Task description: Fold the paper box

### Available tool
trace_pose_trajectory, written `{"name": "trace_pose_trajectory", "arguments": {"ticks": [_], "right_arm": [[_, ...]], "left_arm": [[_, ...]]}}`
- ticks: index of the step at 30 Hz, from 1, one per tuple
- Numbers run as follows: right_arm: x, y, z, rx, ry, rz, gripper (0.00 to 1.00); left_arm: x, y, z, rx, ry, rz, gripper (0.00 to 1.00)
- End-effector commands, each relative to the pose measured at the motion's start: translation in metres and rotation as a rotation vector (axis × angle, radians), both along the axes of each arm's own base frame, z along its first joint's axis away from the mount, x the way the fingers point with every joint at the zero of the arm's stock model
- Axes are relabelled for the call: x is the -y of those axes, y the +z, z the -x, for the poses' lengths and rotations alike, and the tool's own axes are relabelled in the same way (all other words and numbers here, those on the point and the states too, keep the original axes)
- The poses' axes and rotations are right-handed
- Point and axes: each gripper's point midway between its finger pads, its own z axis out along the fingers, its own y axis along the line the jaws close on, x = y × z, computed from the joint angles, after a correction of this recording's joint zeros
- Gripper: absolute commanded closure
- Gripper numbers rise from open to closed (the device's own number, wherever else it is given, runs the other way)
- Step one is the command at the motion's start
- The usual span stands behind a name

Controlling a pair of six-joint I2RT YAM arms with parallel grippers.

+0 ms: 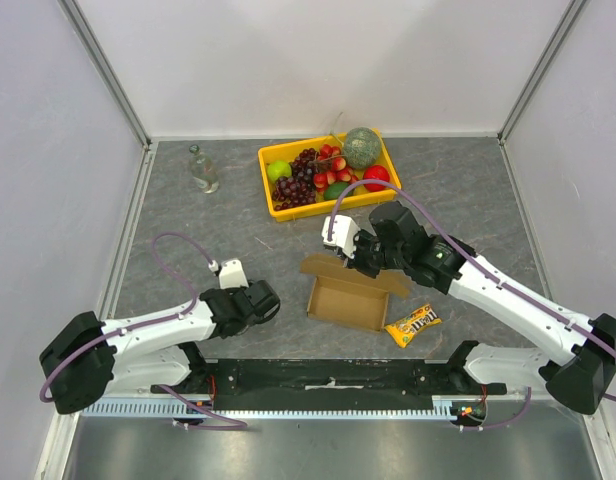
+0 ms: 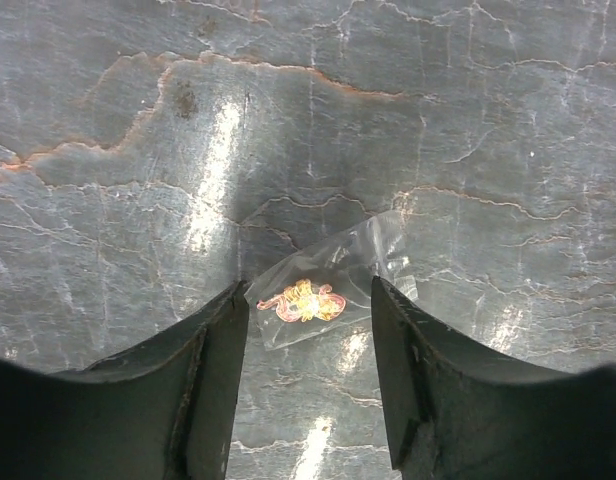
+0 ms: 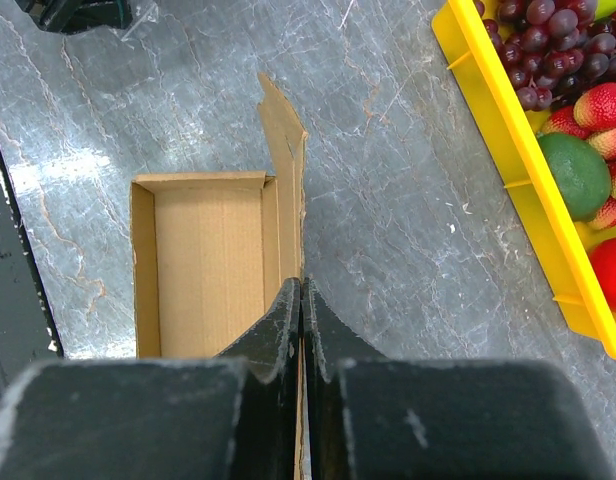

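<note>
The paper box (image 1: 348, 295) is an open brown carton on the table in front of the arms, its flaps (image 3: 283, 130) standing up at the far end. My right gripper (image 3: 302, 285) is shut on the box's back side, one finger inside the box (image 3: 203, 265) and one outside; from above the right gripper (image 1: 350, 262) sits at the box's back edge. To the box's left, my left gripper (image 1: 266, 300) hangs low over the table. Its jaws stand open around a small clear plastic packet (image 2: 303, 302) with an orange-yellow item inside, and the left gripper (image 2: 308, 288) is not clamped on it.
A yellow tray (image 1: 271, 205) of grapes, strawberries and other fruit stands behind the box and shows as a yellow tray (image 3: 508, 160) to the right of my right gripper. A small glass bottle (image 1: 202, 168) stands at the back left. A yellow candy packet (image 1: 413, 324) lies right of the box.
</note>
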Motion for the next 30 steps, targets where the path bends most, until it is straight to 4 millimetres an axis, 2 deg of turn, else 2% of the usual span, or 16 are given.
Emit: {"name": "trace_pose_trajectory", "arguments": {"ticks": [1, 12, 17, 20, 30], "right_arm": [[-0.005, 0.014, 0.0, 0.029, 0.007, -0.054, 0.94], [-0.006, 0.012, 0.0, 0.022, 0.006, -0.051, 0.95], [-0.007, 0.011, 0.0, 0.02, 0.006, -0.054, 0.95], [-0.007, 0.01, 0.0, 0.017, 0.007, -0.051, 0.95], [-0.006, 0.006, -0.001, 0.013, 0.0, -0.043, 0.96]], "left_arm": [[0.009, -0.005, -0.001, -0.001, 0.012, 0.046, 0.44], [0.013, -0.007, -0.002, 0.001, -0.002, 0.059, 0.65], [0.013, -0.004, -0.003, 0.012, -0.007, 0.065, 0.68], [0.015, 0.002, -0.006, 0.03, -0.019, 0.076, 0.69], [0.026, 0.041, -0.014, 0.106, -0.081, 0.149, 0.71]]}}
